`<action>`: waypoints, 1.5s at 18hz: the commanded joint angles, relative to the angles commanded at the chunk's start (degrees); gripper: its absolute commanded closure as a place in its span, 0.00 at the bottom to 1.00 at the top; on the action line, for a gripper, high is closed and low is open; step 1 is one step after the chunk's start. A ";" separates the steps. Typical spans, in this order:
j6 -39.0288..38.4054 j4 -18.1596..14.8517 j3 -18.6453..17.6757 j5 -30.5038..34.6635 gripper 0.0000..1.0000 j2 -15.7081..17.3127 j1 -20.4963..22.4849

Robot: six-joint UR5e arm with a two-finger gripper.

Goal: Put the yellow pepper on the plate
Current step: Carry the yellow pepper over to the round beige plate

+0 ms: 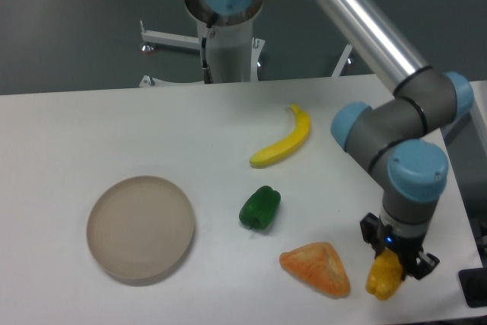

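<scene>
From where I stand, the carry wants height first; I'd lift the yellow pepper [383, 278] clear of the orange wedge [316, 267] just beside it, then swing left past the green pepper [260, 208] to the plate [140, 227], well apart across the table [114, 127]; the gripper [389, 270] has its 2 fingers clamped on the pepper's top, which hangs straight below the wrist at the table's near right corner.
</scene>
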 joint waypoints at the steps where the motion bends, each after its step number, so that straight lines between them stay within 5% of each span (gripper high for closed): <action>1: -1.05 -1.67 -0.97 0.00 0.52 1.41 -0.70; 12: -32.07 -2.83 -19.60 0.09 0.52 12.84 -17.21; 19: -40.17 -3.27 -22.16 4.39 0.52 13.38 -27.85; 27: -40.96 -2.57 -22.42 5.01 0.52 10.13 -31.02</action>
